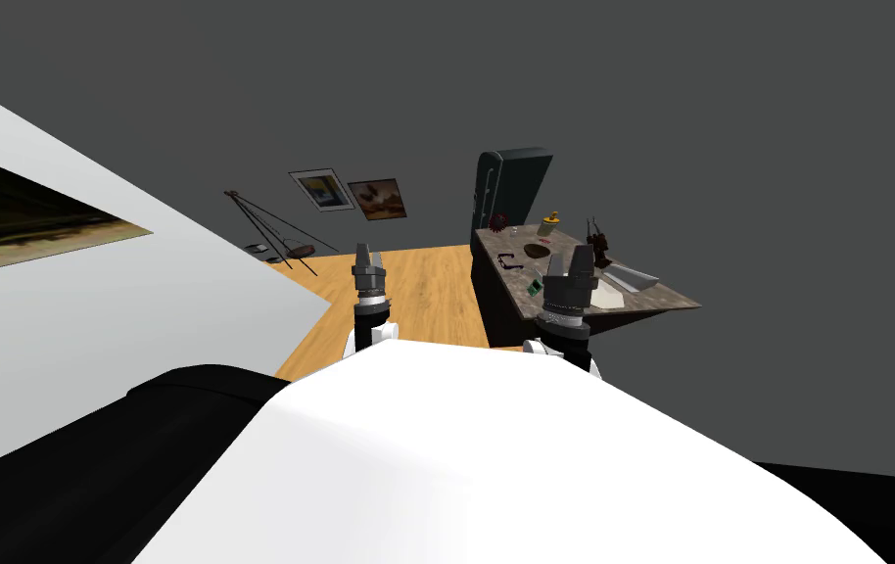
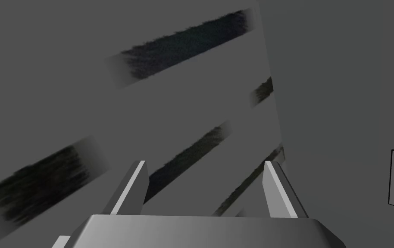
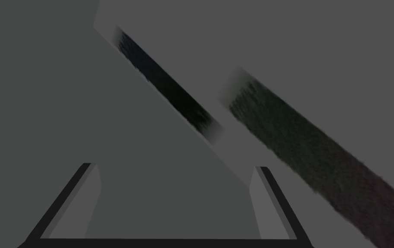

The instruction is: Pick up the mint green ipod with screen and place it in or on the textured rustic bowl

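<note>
Gaping empty: both end effectors

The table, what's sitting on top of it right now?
A dark bowl, a small green ipod, black glasses, a yellow object and a grey tray. My right arm and its jaws hide part of the top.

Dim flat light, wide-lens splay, smeared windows

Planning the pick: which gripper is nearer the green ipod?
Right. The right gripper shows close beside the green ipod on the table; the left gripper is over the wooden floor.
</note>
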